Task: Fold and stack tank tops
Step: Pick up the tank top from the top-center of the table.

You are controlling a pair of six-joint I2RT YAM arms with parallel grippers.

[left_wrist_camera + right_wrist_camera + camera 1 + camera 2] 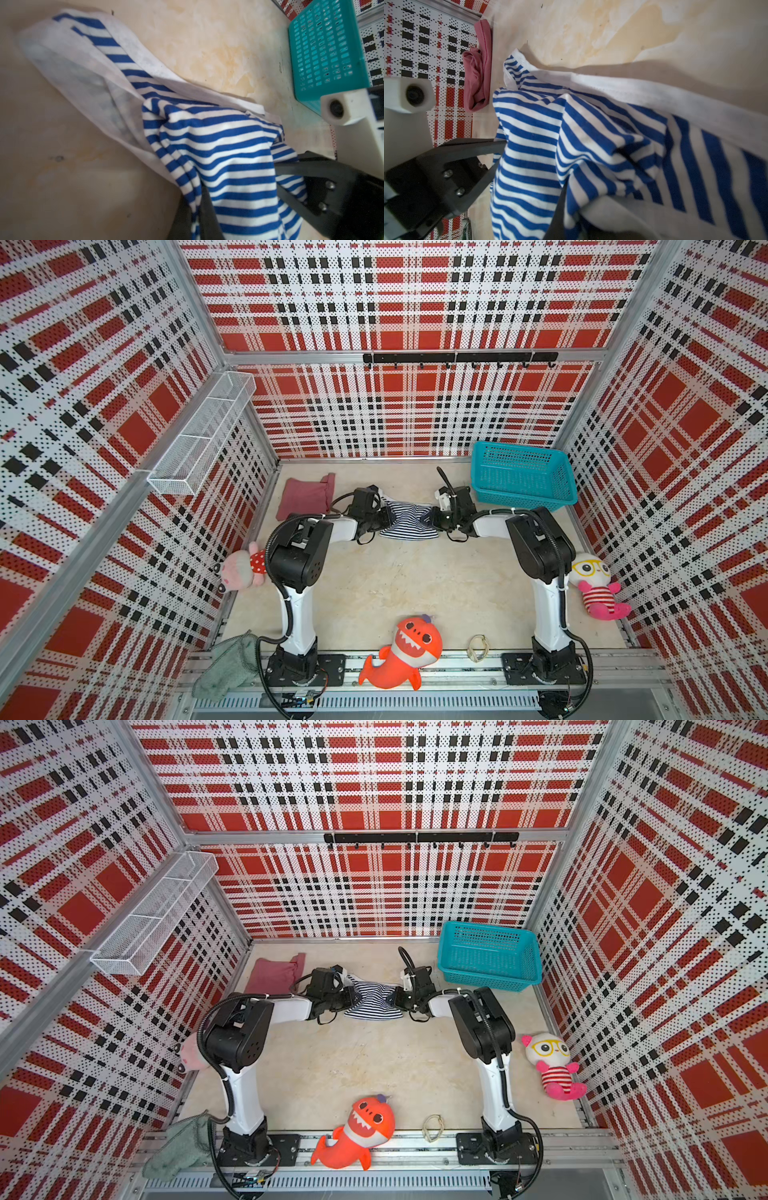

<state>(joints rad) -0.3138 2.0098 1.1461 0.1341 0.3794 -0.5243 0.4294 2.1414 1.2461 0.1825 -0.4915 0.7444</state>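
Beige tabletop (415, 585) inside plaid walls is carrying everything, and near its far middle the striped tank top (409, 524) is hanging stretched between both claws. On its left end the left gripper (379, 517) is pinching, jaws closed down on bunched stripes in the left wrist view. On its right end the right gripper (434, 517) is pinching, cloth wadded between its jaws in the right wrist view, so it is reading as clamped on the same garment.

Long axis of the striped piece is running side to side, claw to claw, across the robot's front. Its far edge is pulling fairly taut between the two grips while the body is sagging toward the robot's base, and a white-banded part is resting on the table ahead of the left claw. Which end is straps and which is hem is not showing clearly.

Toward the far left corner the maroon tank top (305, 495) is lying, looking folded into a roughly square patch with no clear long axis. It is sitting just beyond the left gripper and apart from the striped one.

Judgement: the coming move is turning on that offset, since the stack spot is sitting left of and slightly farther than the held cloth. That is putting it nearer the left arm, so the right arm is facing the longer carry.

Just beyond the right gripper the teal basket (521, 489) is sitting at far right. By the near edge the orange shark plush (405, 649) is lying well apart
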